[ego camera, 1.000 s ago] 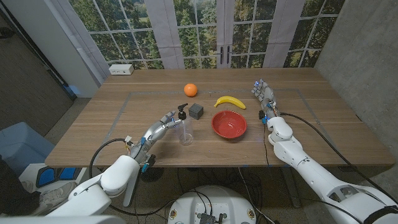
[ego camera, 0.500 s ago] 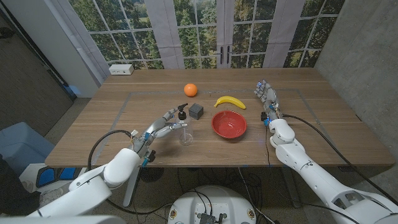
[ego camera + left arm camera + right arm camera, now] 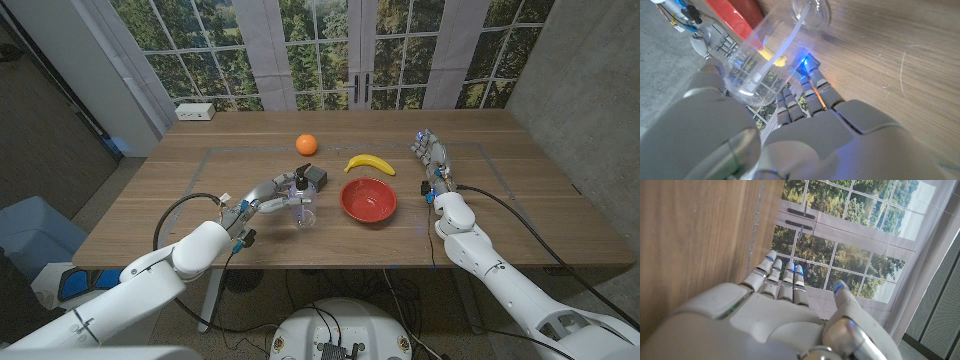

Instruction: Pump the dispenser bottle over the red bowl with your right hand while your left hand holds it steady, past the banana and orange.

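Fingers of the left robot hand (image 3: pixel 268 196) were closing around the clear dispenser bottle (image 3: pixel 302 207), apparently to steady it just beside the red bowl (image 3: pixel 368 199) on the tabletop (image 3: pixel 520 215). Its long axis stood roughly upright, pump head uppermost. The right robot hand (image 3: pixel 432 158) waited empty, fingers extended, well apart.
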Controlling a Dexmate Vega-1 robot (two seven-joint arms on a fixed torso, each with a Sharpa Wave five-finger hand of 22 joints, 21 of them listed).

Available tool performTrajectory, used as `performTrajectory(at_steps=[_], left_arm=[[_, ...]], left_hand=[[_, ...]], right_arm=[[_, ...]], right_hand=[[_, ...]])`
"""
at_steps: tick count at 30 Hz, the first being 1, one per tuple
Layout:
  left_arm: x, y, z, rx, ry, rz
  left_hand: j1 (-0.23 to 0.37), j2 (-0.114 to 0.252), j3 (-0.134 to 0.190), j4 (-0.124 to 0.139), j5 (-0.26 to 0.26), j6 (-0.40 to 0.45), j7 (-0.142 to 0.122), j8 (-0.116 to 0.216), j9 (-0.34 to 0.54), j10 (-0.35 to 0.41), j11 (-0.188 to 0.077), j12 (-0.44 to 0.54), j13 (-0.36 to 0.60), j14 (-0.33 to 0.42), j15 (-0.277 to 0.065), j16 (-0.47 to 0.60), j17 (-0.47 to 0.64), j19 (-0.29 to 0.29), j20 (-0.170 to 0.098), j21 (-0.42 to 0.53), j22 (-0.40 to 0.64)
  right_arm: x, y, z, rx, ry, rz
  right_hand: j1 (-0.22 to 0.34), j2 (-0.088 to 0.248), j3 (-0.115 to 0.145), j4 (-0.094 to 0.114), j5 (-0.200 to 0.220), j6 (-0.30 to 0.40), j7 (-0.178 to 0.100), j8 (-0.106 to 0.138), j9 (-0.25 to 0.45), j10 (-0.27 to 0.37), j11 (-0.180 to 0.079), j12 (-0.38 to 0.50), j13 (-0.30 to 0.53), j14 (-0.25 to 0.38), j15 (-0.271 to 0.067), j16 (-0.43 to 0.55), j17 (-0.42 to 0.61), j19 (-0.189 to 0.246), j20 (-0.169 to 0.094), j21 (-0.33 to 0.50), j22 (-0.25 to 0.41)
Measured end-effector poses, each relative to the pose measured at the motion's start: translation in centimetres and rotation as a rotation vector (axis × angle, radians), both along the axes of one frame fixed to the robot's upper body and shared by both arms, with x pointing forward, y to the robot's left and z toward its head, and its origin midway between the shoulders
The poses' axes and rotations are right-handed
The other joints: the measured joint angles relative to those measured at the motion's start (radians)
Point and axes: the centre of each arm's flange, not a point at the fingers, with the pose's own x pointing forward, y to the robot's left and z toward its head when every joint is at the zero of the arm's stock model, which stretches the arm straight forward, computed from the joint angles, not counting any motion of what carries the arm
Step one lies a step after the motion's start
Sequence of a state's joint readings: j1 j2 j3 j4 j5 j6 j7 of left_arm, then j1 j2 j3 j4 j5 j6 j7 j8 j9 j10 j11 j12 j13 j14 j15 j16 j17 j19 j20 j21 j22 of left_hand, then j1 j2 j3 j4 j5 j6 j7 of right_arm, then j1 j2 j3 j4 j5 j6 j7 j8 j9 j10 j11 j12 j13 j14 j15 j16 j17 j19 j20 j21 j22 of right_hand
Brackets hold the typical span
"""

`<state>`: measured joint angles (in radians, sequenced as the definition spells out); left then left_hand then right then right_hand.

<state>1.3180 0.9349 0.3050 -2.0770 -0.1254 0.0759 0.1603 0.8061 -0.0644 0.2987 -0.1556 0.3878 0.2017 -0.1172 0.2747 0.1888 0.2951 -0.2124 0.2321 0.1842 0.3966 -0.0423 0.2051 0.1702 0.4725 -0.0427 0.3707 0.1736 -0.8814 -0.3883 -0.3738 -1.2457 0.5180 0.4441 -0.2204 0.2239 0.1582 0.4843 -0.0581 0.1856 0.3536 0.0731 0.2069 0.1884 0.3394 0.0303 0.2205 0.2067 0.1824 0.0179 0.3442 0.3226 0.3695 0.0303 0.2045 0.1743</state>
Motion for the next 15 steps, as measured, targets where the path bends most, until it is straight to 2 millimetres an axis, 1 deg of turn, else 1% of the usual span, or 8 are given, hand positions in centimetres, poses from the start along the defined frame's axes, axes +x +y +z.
performTrajectory(at_steps=[1,4,6,7,11,12,14,15], left_arm=[[0.16,-0.03,0.06,-0.004,0.007,-0.006],[0.53,0.0,0.05,-0.018,0.021,-0.014],[0.62,-0.05,0.05,-0.027,0.024,-0.017],[0.67,-0.08,0.02,-0.036,0.025,-0.016],[0.7,-0.16,-0.01,-0.058,0.021,-0.01],[0.71,-0.11,0.03,-0.064,0.018,-0.005],[0.7,-0.13,-0.01,-0.074,0.015,0.002],[0.69,-0.14,-0.02,-0.079,0.014,0.007]], left_hand=[[0.023,0.022,0.005,0.005,-0.021,0.028,0.007,0.004,0.0,0.033,0.001,0.005,0.0,0.029,-0.001,0.0,0.0,0.011,0.002,-0.003,-0.001],[0.026,0.026,0.023,0.021,-0.087,0.135,0.025,0.021,0.004,0.151,0.006,0.024,0.004,0.125,-0.005,0.006,0.0,0.033,0.006,-0.007,-0.001],[0.019,0.032,0.033,0.031,-0.122,0.204,0.028,0.032,0.005,0.221,0.013,0.033,0.004,0.177,-0.008,0.006,0.001,0.049,-0.005,-0.007,0.006],[0.019,0.032,0.037,0.034,-0.137,0.237,0.028,0.038,0.006,0.252,0.021,0.04,0.003,0.201,-0.009,0.005,0.001,0.054,-0.006,-0.007,0.01],[0.019,0.032,0.039,0.032,-0.176,0.326,0.032,0.055,0.008,0.321,0.054,0.065,0.004,0.281,-0.01,0.005,0.002,0.077,-0.008,-0.005,0.011],[0.019,0.032,0.039,0.032,-0.183,0.334,0.026,0.058,0.008,0.329,0.056,0.07,0.004,0.295,-0.003,0.012,0.005,0.087,-0.009,-0.005,0.011],[0.02,0.032,0.039,0.032,-0.191,0.357,0.028,0.062,0.009,0.341,0.057,0.084,0.004,0.319,0.01,0.026,0.009,0.111,-0.009,0.004,0.01],[0.028,0.023,0.039,0.032,-0.195,0.363,0.028,0.067,0.012,0.347,0.063,0.091,0.005,0.33,0.021,0.032,0.009,0.124,-0.01,0.011,0.01]], right_arm=[[-0.01,-0.02,-0.01,0.0,0.0,-0.001],[-0.08,-0.1,0.03,-0.001,0.0,-0.005],[-0.1,-0.1,0.02,-0.001,0.001,-0.007],[-0.11,-0.12,0.01,-0.001,0.002,-0.008],[-0.13,-0.16,0.02,-0.002,0.004,-0.01],[-0.12,-0.17,0.02,-0.003,0.004,-0.01],[-0.12,-0.18,0.01,-0.003,0.005,-0.01],[-0.11,-0.18,0.0,-0.004,0.006,-0.01]], right_hand=[[0.0,0.0,0.0,0.0,0.0,0.0,0.0,0.0,0.0,0.0,0.0,0.0,0.0,0.0,0.0,0.0,0.0,0.0,0.0,0.0,0.0],[0.0,0.0,0.0,0.0,0.0,0.0,0.0,0.0,0.0,0.0,0.0,0.0,0.0,0.0,0.0,0.0,0.0,0.0,0.0,0.0,0.0],[0.0,0.0,0.0,0.0,0.0,0.0,0.0,0.0,0.0,0.0,0.0,0.0,0.0,0.0,0.0,0.0,0.0,0.0,0.0,0.0,0.0],[0.0,0.0,0.0,0.0,0.0,0.0,0.0,0.0,0.0,0.0,0.0,0.0,0.0,0.0,0.0,0.0,0.0,0.0,0.0,0.0,0.0],[0.0,0.0,0.0,0.0,0.0,0.0,0.0,-0.004,0.0,0.0,0.0,0.0,0.0,0.0,0.0,0.0,0.0,0.0,0.0,0.0,0.0],[0.0,0.0,0.0,0.0,0.0,0.0,0.0,-0.004,0.0,0.0,0.0,0.0,0.0,0.0,0.0,-0.002,0.0,0.0,0.0,0.0,0.0],[0.0,0.0,-0.004,-0.004,0.0,0.0,0.0,-0.004,0.0,0.0,0.0,0.0,0.0,0.0,0.0,-0.005,0.0,0.0,0.0,0.0,0.0],[0.0,0.0,-0.004,-0.004,0.0,0.0,0.0,-0.004,0.0,0.0,0.0,0.0,0.0,0.0,0.0,-0.005,0.0,0.0,0.0,0.0,0.0]])
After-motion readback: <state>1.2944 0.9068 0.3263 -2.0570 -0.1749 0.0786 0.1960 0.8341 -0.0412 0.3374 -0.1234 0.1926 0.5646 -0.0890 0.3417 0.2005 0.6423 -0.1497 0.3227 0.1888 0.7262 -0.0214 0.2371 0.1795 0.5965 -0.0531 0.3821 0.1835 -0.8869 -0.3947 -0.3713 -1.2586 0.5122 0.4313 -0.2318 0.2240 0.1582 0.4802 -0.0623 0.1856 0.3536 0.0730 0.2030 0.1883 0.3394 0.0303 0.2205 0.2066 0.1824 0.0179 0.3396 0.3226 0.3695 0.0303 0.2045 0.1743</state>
